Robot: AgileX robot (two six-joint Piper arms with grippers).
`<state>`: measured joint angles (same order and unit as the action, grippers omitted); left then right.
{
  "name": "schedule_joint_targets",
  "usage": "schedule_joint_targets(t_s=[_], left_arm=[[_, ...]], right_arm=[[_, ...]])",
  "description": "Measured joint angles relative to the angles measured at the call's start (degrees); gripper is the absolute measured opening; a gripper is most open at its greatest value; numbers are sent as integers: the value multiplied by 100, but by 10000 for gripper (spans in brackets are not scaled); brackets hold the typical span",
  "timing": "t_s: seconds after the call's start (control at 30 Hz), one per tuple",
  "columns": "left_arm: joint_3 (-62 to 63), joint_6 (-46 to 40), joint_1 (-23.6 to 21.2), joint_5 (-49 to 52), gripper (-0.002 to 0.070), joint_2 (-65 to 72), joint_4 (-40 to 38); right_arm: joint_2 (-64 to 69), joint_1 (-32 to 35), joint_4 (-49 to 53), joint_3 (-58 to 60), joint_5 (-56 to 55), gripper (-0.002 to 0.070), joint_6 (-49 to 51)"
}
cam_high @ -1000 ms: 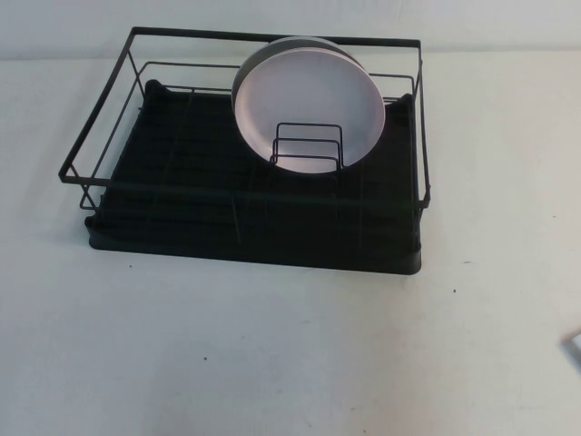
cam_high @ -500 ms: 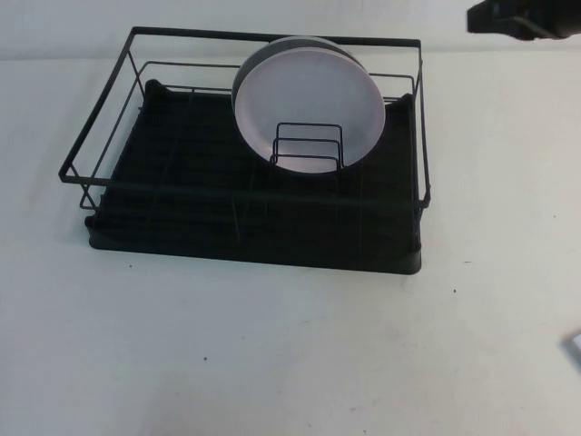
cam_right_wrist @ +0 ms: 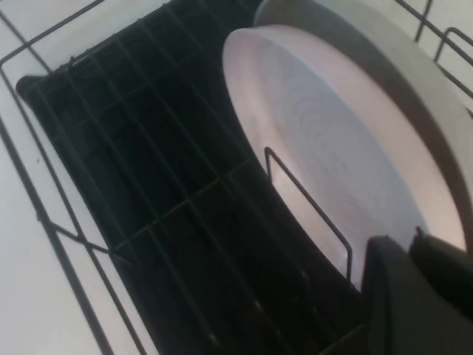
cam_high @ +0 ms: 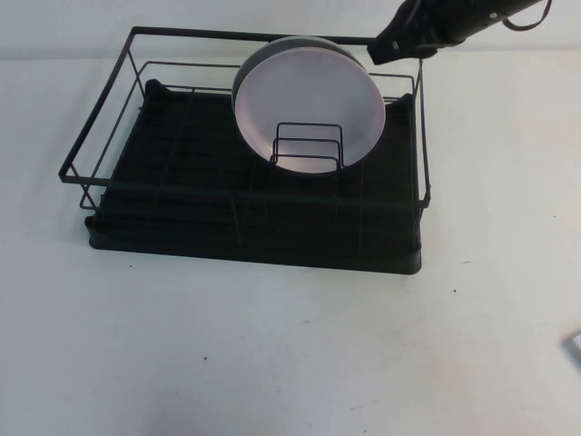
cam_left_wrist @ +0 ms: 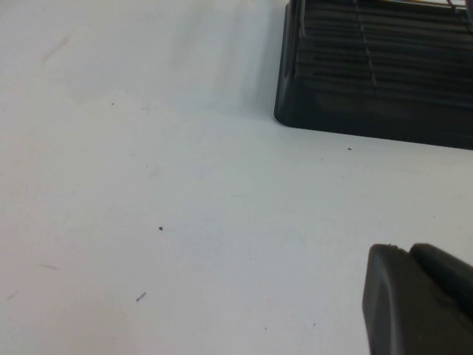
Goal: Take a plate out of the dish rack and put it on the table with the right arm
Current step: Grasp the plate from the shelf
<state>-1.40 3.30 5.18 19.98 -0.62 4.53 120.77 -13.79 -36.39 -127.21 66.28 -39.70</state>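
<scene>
Your right gripper (cam_high: 386, 47) hangs above the far right corner of the dish rack (cam_high: 100, 150), close to the upper right edge of the plate (cam_high: 309, 104); its claw is nearly shut, and you cannot tell whether it is moving. The pale pink plate stands on edge in the far half of the rack, leaning back against a grey-green plate (cam_high: 340, 51) directly behind it, with its lower part tucked behind the small wire divider (cam_high: 307, 145).

The likely trouble: the two plates sit so close that the claw could pinch both, or catch the wrong one. The rack's top rail runs just under the gripper and could snag it on the way down. Lifting at a slant could hook the plate on the divider.

Your left gripper (cam_left_wrist: 417, 299) rests low over the bare table (cam_high: 290, 354), near the rack's near left corner; its claw is shut on nothing.
</scene>
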Motion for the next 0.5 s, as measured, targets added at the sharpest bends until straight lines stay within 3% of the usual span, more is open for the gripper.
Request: schedule_joint_targets(t_s=[0.27, 0.5], left_arm=[[0, 0, 0, 0, -4, 0, 0], [0, 0, 0, 0, -4, 0, 0]], right_arm=[[13, -280, 276, -11, -76, 266, -882], [92, -365, 362, -11, -553, 305, -1602]])
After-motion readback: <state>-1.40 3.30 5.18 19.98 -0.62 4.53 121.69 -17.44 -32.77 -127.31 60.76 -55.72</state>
